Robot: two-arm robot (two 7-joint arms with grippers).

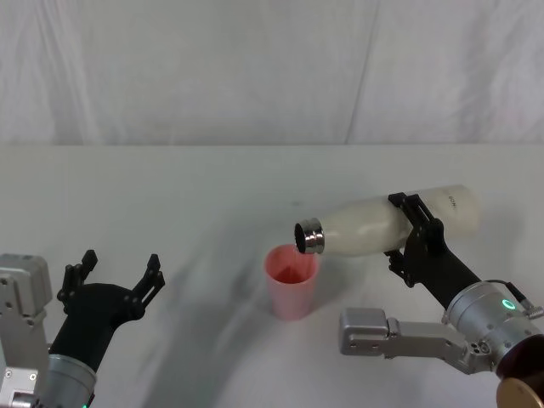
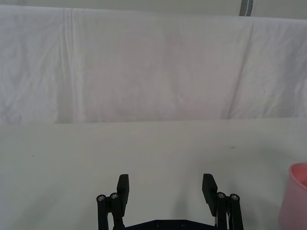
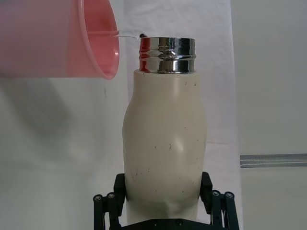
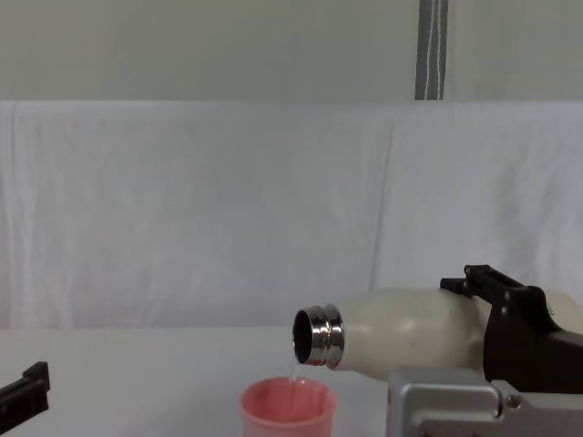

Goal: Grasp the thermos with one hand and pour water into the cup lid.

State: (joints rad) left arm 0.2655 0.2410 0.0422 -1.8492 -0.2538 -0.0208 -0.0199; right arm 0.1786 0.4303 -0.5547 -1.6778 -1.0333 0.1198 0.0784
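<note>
The cream-white thermos [image 1: 374,225] lies tipped almost level above the table, with my right gripper [image 1: 406,231] shut around its body. Its steel neck [image 4: 319,337] hangs just over the rim of the pink cup lid [image 1: 291,280], which stands upright on the white table. A thin thread of water runs from the neck into the cup lid [image 3: 57,38] in the right wrist view, where the thermos [image 3: 165,139] sits between the right gripper's fingers [image 3: 218,203]. My left gripper [image 1: 119,270] rests open at the lower left, well apart from the cup lid [image 2: 297,199].
A white cloth hangs as a backdrop behind the table. The right arm's grey link [image 1: 399,333] lies low at the front right, beside the cup lid.
</note>
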